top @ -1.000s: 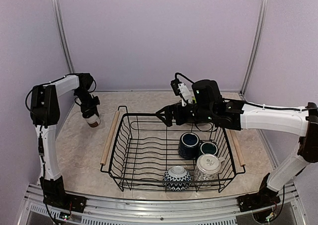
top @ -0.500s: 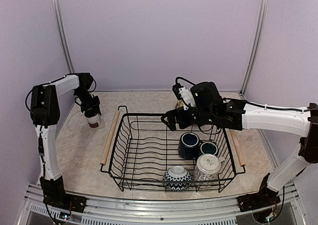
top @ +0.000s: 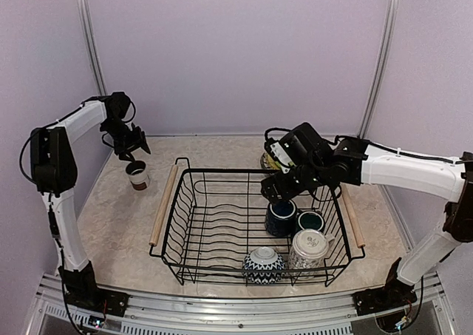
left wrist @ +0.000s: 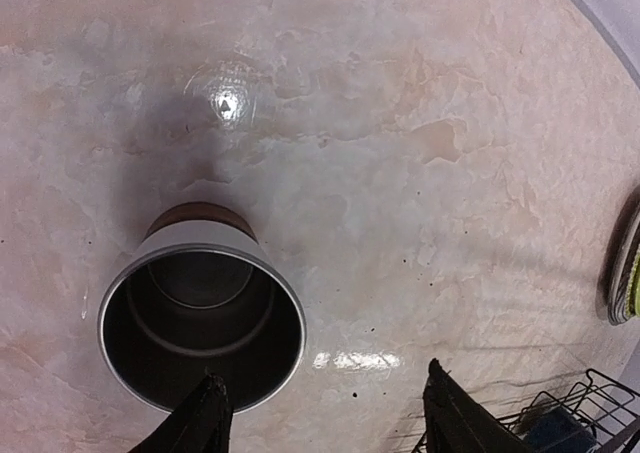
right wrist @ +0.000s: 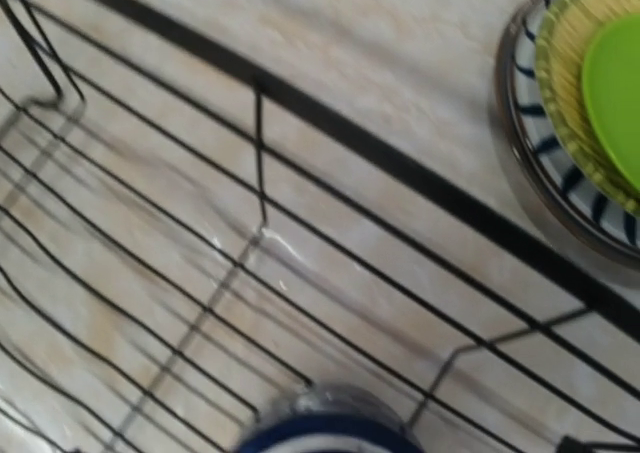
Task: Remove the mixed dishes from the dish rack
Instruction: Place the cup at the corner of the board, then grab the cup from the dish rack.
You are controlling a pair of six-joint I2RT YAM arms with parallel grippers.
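No text, label, brand, number or sign can be read in any view.
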